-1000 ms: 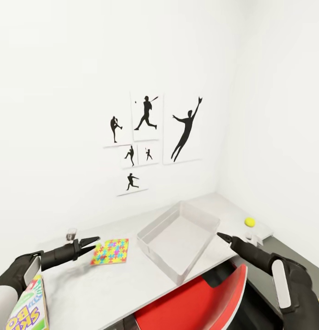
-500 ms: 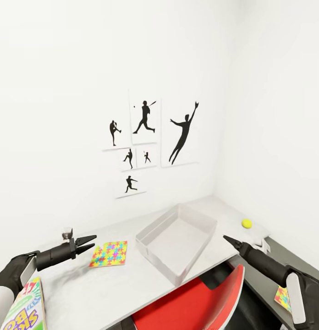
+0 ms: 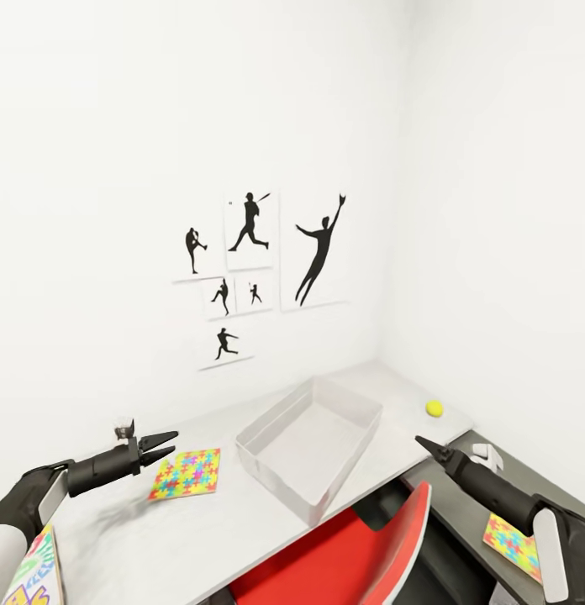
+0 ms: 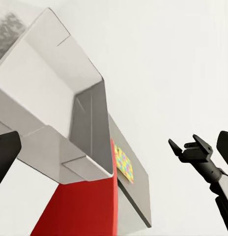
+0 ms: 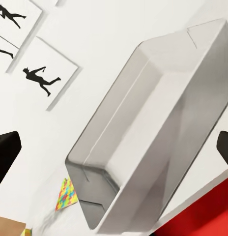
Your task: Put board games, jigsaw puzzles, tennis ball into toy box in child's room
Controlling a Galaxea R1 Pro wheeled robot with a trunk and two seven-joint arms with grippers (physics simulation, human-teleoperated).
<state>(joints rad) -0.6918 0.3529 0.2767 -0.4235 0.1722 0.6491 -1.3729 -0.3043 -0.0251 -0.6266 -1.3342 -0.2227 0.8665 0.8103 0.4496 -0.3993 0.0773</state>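
The light grey toy box [image 3: 280,491] stands empty on the pale table [image 3: 200,521]. One jigsaw puzzle [image 3: 186,473] lies flat on the table left of it, and another [image 3: 513,533] lies on the low dark cabinet at the right. The tennis ball [image 3: 434,408] rests at the table's far right end. A Skip-Bo board game [image 3: 28,571] shows at the lower left corner. My left gripper [image 3: 168,444] hovers open just left of the first puzzle. My right gripper [image 3: 420,440] hangs open right of the box, between box and ball; the left wrist view shows it [image 4: 186,143] beyond the box [image 4: 55,98].
A red chair [image 3: 360,546] is tucked under the table in front of the toy box. The dark side cabinet [image 3: 486,496] carries a small white object [image 3: 486,455]. A small clear object [image 3: 124,430] stands behind my left gripper. Walls with black sports prints [image 3: 318,252] close the corner.
The camera has swung right, so everything sits further left. The second puzzle on the cabinet has come into view and the Skip-Bo box has mostly slid out. My right gripper has drifted away from the box.
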